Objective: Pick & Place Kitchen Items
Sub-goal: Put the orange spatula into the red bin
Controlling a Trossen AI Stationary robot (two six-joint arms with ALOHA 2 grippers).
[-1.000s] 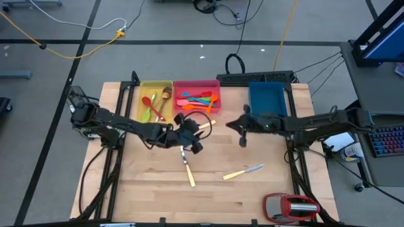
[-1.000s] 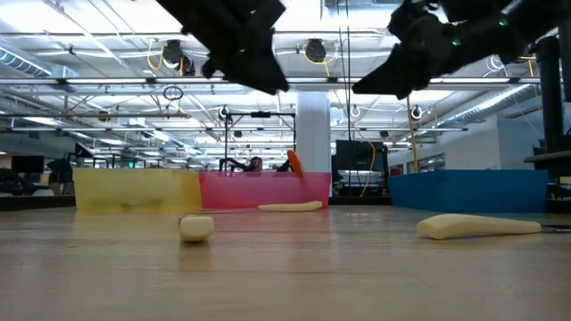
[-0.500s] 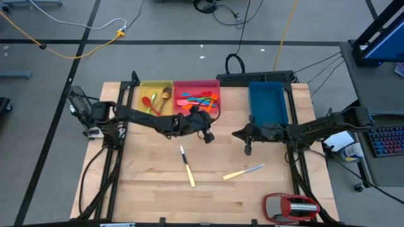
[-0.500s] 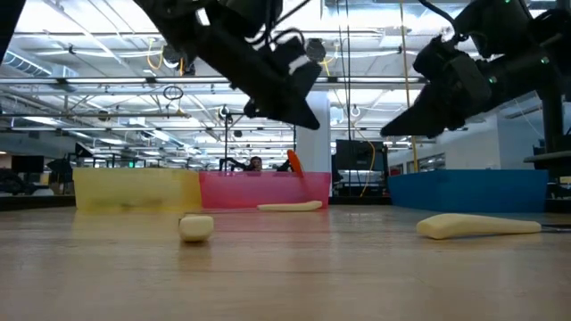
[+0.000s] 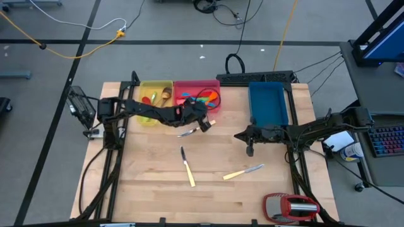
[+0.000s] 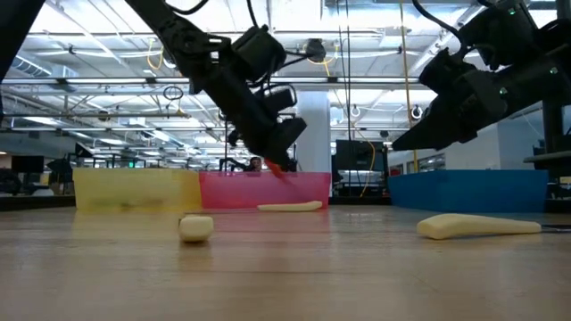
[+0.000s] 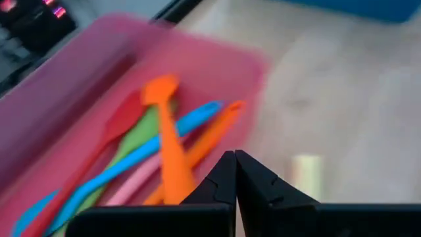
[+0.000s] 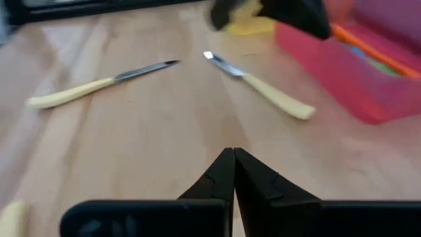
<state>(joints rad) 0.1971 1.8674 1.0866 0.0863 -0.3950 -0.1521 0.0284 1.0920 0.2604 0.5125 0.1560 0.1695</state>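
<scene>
Now the left hand, shut and empty, hovers beside the spatulas.

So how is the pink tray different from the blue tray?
The pink tray holds a heap of bright spatulas, while the blue tray looks empty from above. The pink tray sits beside the yellow tray; the blue tray stands apart, nearer the right arm. The left gripper, shut, hovers by the pink tray; none is over the blue one. Both are rectangular trays at the table's far edge.
</scene>
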